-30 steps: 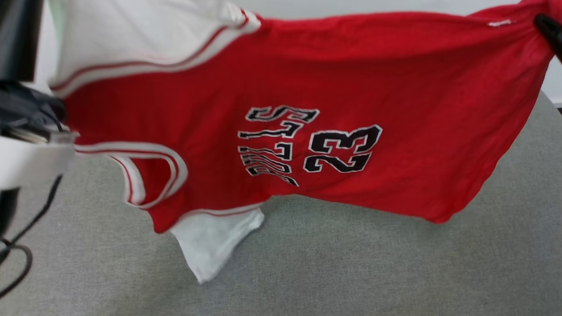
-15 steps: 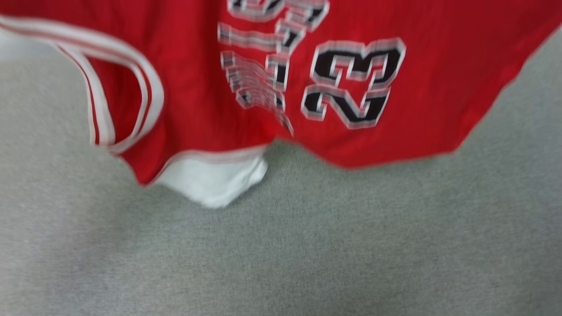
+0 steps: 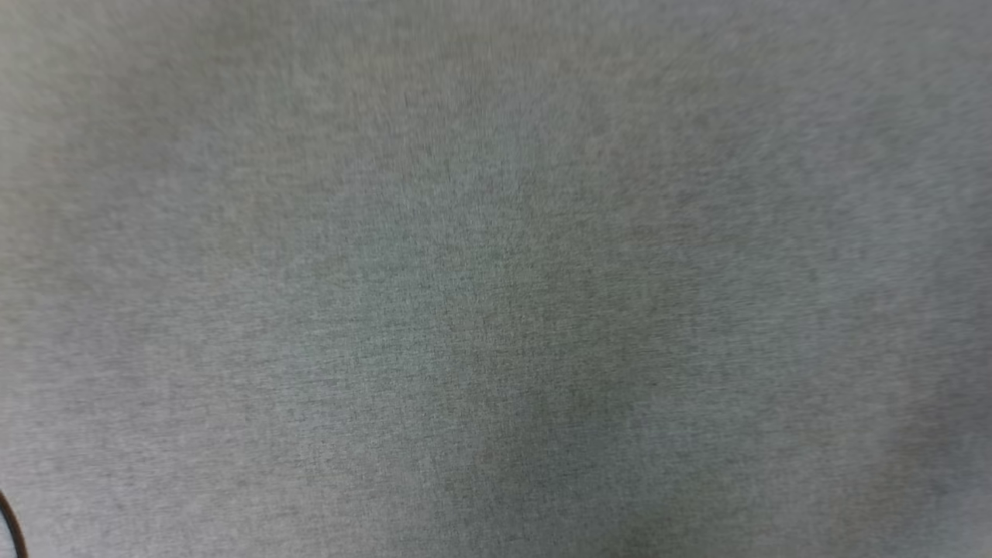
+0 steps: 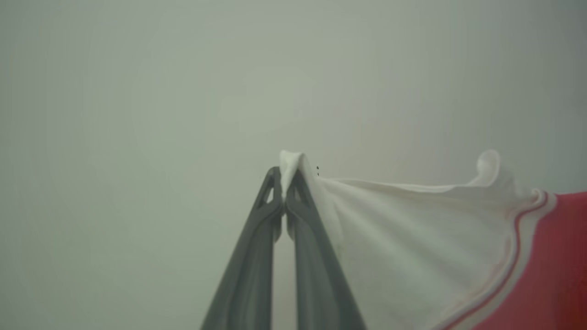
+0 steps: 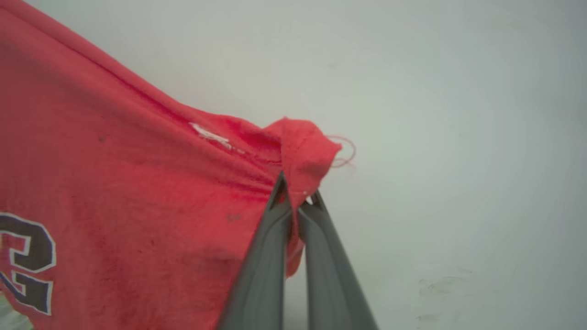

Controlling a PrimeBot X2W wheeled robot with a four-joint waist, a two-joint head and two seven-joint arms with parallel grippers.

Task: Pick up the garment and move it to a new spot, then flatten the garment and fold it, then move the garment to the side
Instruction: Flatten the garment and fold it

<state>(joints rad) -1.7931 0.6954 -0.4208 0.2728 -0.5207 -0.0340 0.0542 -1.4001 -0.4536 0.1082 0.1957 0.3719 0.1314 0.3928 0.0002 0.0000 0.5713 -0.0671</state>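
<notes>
Since one second ago the head camera has turned downward, and its view now looks on the grey fabric surface (image 3: pixel 496 279), with a thin dark cable (image 3: pixel 9 527) at the lower left corner. From the left wrist, the left gripper (image 4: pixel 285 185) is pressed together on the tip of the white sleeve (image 4: pixel 412 238) of the red jersey (image 4: pixel 564 256), lifted before a pale background (image 4: pixel 137 91). From the right wrist, the right gripper (image 5: pixel 297 195) pinches a red hem corner (image 5: pixel 302 146); the jersey hangs to the left, showing its black number print (image 5: pixel 27 261).

An indoor room, its kind unclear: grey woven-fabric surface (image 3: pixel 496 279) below, plain pale wall (image 4: pixel 137 91) behind.
</notes>
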